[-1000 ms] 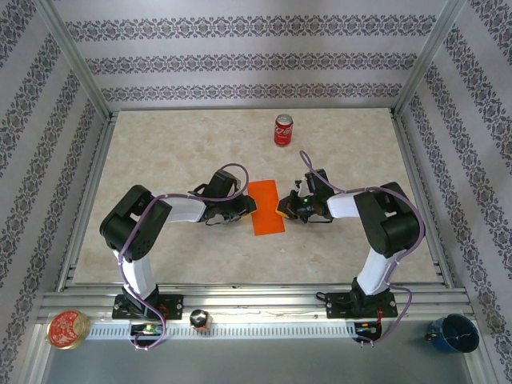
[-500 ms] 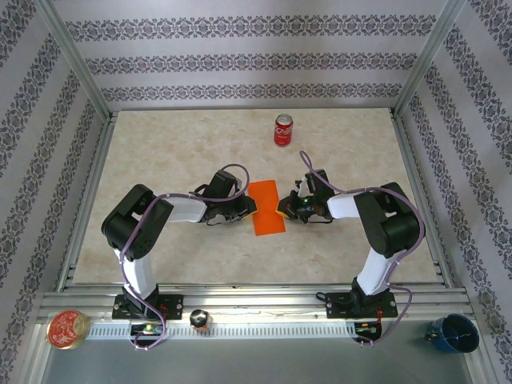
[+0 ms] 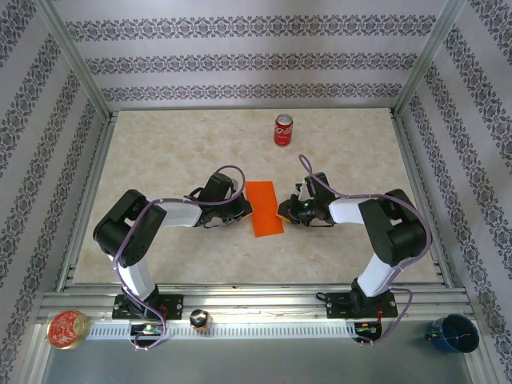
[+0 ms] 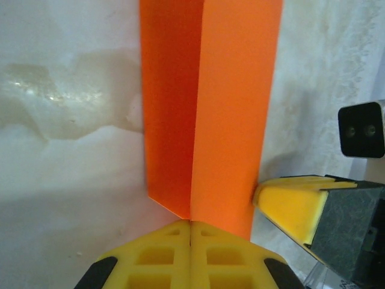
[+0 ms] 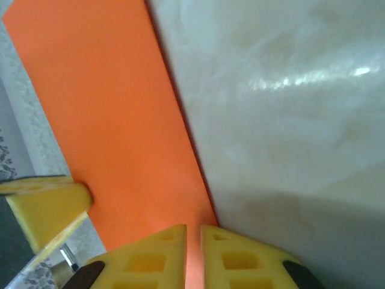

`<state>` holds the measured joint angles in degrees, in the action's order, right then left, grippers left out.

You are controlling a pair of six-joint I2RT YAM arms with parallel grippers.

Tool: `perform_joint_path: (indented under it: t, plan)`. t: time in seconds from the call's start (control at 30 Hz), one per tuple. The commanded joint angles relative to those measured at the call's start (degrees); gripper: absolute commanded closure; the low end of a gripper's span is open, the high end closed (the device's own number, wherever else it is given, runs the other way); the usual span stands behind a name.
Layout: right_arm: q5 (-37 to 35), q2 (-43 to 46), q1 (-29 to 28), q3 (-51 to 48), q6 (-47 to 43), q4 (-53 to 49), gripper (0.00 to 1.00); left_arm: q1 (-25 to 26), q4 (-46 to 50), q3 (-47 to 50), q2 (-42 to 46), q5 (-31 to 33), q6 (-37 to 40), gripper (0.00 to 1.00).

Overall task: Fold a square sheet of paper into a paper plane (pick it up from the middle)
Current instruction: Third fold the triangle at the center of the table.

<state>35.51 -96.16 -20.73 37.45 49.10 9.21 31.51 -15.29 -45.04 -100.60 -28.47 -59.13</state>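
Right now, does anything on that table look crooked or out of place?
Nothing is spilled or torn. The orange paper, folded into a strip, lies slightly askew between the left hand and right hand; a stray red soda can stands upright behind it.

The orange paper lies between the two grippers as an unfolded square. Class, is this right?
Not quite: the orange paper does lie between the left gripper and the right gripper, but it is folded into a narrow rectangle. The left wrist view shows the crease.

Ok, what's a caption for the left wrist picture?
Left gripper shut at the edge of the folded orange paper, right gripper beside it.
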Motion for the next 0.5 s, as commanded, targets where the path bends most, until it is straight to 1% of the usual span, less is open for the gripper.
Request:
perform_joint_path:
  t: [0.0,0.07,0.1,0.2,0.27,0.37,0.43,0.47]
  plan:
    - [-5.71,5.2,-1.15,-1.12,-5.01,-2.88,0.79,0.24,-4.03,1.83,2.68,0.09,-2.12,0.97]
    - [-10.96,8.81,-3.03,-2.03,-9.6,-3.9,0.75,0.13,-4.05,2.8,3.61,0.26,-3.28,0.97]
    - [-14.5,10.96,-4.87,-2.52,-13.42,-4.24,0.74,0.13,-3.84,3.23,4.19,0.13,-3.75,0.97]
    - [-26.36,17.27,-13.76,-4.33,-29.31,-3.9,0.71,0.13,-2.85,4.26,5.86,-0.18,-4.94,0.97]
    - [-33.6,20.89,-21.13,-7.14,-42.06,-0.23,0.69,0.13,-2.82,4.77,6.52,-0.56,-5.83,0.97]
    - [-38.08,23.69,-28.55,-12.12,-56.85,8.24,0.68,0.16,-3.55,5.52,6.99,-0.83,-6.7,0.97]
    - [-38.34,24.0,-31.77,-14.02,-63.36,11.44,0.67,0.13,-4.09,5.75,6.93,-0.83,-7.13,0.97]
    - [-39.4,23.84,-33.31,-14.39,-65.09,12.53,0.66,0.16,-4.28,5.75,6.83,-0.9,-7.43,0.97]
